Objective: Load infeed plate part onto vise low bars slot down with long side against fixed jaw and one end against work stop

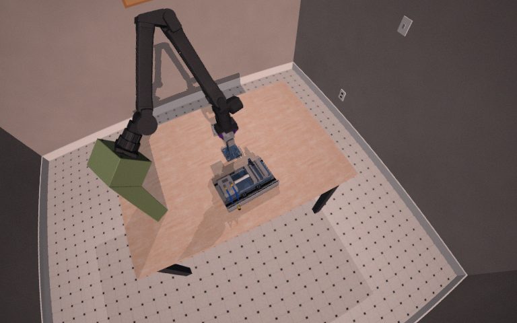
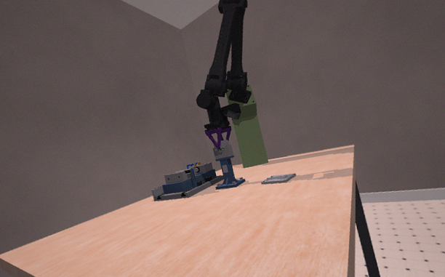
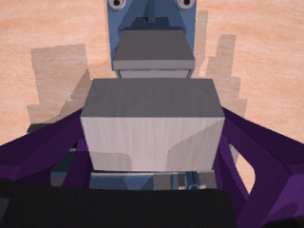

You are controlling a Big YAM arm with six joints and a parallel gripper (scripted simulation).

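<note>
The black arm [image 1: 179, 38] rises from a green pedestal [image 1: 114, 167] at the left of the top view, folds near the upper edge of the frame and comes down to the middle of the wooden table [image 1: 297, 152]. Its purple-fingered gripper [image 2: 220, 139] points straight down, and its jaws are closed on the grey part [image 3: 152, 123], clamping it from both sides. In the wrist view the purple fingers flank the block left and right, and the block fills the centre of the frame, its pale near face toward the camera; I cannot tell from any view which face carries the slot. The part sits at the top of the blue V-block [image 2: 228, 173], a narrow pedestal on a flat base just right of centre in the exterior view; whether it rests in the V or hangs just above it I cannot tell. In the wrist view the V-block's blue base [image 3: 121, 26] with two round screw heads shows in the upper middle, beyond the block. Just left of the V-block in the exterior view stands the vise [image 2: 180, 181], blue and grey, with nothing between its jaws in the top view. To the right of the V-block lies the flat grey infeed plate [image 2: 278, 178], bare.
</note>
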